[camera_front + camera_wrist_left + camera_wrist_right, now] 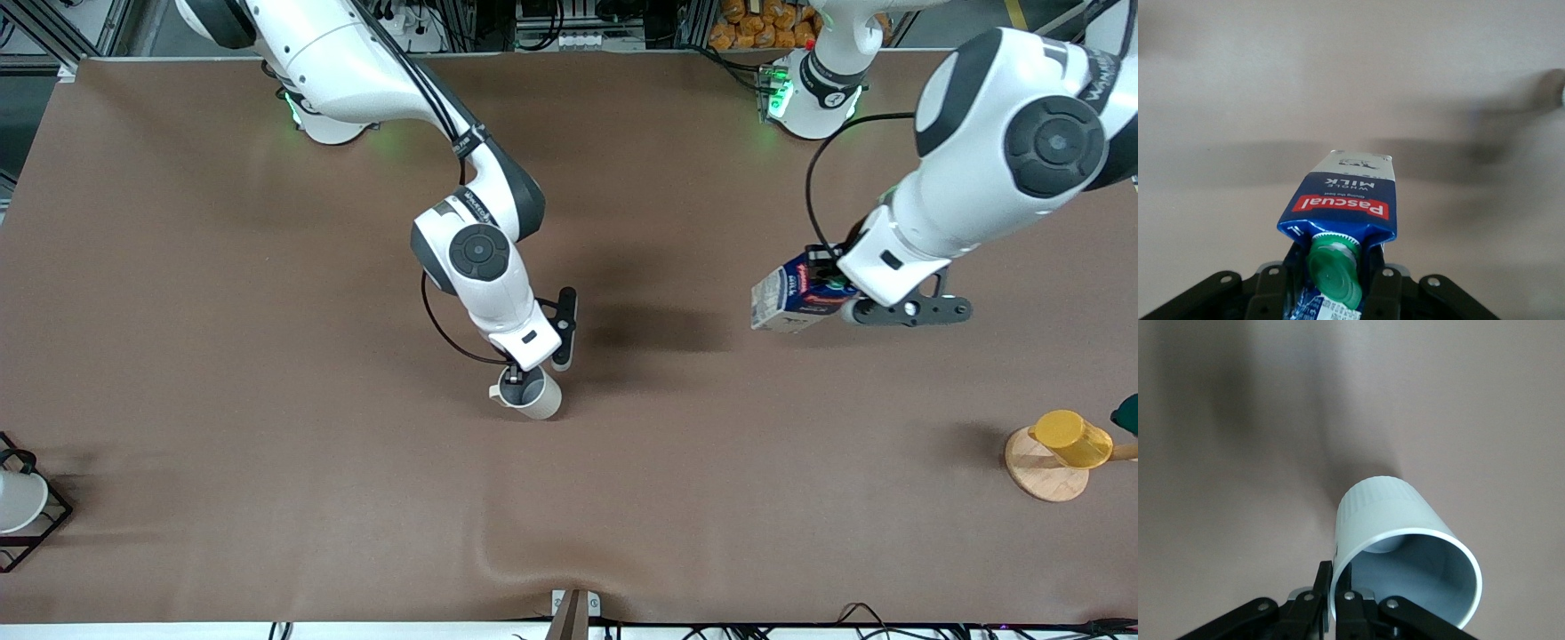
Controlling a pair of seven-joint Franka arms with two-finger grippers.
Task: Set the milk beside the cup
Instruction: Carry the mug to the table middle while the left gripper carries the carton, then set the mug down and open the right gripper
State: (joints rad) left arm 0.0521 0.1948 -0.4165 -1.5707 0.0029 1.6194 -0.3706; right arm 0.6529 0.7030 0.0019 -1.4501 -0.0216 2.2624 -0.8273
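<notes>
Nearest the front camera, at the left arm's end of the table (267, 498), a yellow cup (1071, 438) hangs on a wooden mug stand with a round base. At the right arm's end, a white cup (18, 500) sits in a black wire rack (40, 524) at the table's edge.

Farther in, near the middle of the table, the cup (529, 393) (1405, 547) is held by the right gripper (516, 378) (1331, 603). One finger (1350, 613) sits inside the rim and the other outside, clenched on the wall. In the front view the cup looks tilted, with its mouth showing; whether its base touches the table is hard to tell.

Farther still, toward the left arm's end, the left gripper (836, 289) (1338, 287) hangs over bare table, grasping the milk (791, 298) (1345, 200). Its fingers (1386, 293) press the carton's top on either side of the green cap (1335, 270). The carton hangs slanted below the gripper, its red label up and its pale base pointing toward the right arm's end. Milk and cup are well apart, with open table between them.
</notes>
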